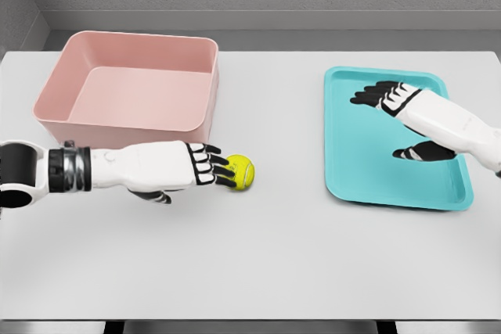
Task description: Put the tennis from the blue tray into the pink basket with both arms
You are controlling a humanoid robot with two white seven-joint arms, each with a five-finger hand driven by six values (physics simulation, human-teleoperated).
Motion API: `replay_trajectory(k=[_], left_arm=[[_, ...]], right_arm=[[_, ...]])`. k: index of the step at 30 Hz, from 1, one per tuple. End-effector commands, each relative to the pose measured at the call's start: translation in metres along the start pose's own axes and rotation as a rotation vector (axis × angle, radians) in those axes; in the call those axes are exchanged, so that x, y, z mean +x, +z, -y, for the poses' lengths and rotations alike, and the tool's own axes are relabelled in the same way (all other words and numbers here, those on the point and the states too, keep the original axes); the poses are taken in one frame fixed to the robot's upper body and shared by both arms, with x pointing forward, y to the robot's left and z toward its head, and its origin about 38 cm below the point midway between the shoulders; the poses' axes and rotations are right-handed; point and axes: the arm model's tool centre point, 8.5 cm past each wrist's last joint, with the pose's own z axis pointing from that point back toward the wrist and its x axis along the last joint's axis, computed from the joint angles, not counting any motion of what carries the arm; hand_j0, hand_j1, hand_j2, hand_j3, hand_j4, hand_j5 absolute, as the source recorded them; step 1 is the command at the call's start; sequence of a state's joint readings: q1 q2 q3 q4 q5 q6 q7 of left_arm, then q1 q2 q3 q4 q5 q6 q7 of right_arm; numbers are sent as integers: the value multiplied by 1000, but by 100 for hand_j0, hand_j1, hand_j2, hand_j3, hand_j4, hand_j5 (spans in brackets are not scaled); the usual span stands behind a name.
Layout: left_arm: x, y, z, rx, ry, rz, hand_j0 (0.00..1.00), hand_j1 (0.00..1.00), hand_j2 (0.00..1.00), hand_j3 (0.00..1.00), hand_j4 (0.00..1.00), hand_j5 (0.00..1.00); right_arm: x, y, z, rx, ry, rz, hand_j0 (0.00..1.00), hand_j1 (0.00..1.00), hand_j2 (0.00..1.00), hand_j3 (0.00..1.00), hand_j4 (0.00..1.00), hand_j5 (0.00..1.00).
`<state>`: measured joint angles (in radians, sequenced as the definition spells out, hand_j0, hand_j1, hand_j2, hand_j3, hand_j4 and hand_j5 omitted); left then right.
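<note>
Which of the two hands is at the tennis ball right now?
The left hand: its fingertips touch the yellow-green tennis ball on the white table by the pink plastic basket. The right hand hovers open over the shallow blue tray.

left hand (168, 168) extended, right hand (391, 97) spread flat

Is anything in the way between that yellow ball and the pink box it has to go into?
Only the pink basket's own near wall. The tennis ball lies on the table just outside it, at the left hand's fingertips, so it must be lifted over the rim.
</note>
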<state>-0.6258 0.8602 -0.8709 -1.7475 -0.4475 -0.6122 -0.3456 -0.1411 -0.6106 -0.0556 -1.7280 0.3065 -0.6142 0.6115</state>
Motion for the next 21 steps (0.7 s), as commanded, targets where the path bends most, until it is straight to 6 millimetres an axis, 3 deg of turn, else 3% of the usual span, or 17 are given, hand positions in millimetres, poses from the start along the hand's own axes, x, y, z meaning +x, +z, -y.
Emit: replay_trajectory(k=[1,7,21], left_arm=[[7,-12,6,-4,16,32,100,100,100,100,100,100],[9,-26,-3,-1,-12,65,100,100,100,100,100,100],[-13,-60,-11,-1,1,65,100,100,100,100,100,100]], right_arm=[[1,0,4,-47,-35,14,100,100,100,100,100,100],[-7,11,12,-78,-30,-21,100,100,100,100,100,100],[-19,18,9,-76,-49,-58,100,100,100,100,100,100]])
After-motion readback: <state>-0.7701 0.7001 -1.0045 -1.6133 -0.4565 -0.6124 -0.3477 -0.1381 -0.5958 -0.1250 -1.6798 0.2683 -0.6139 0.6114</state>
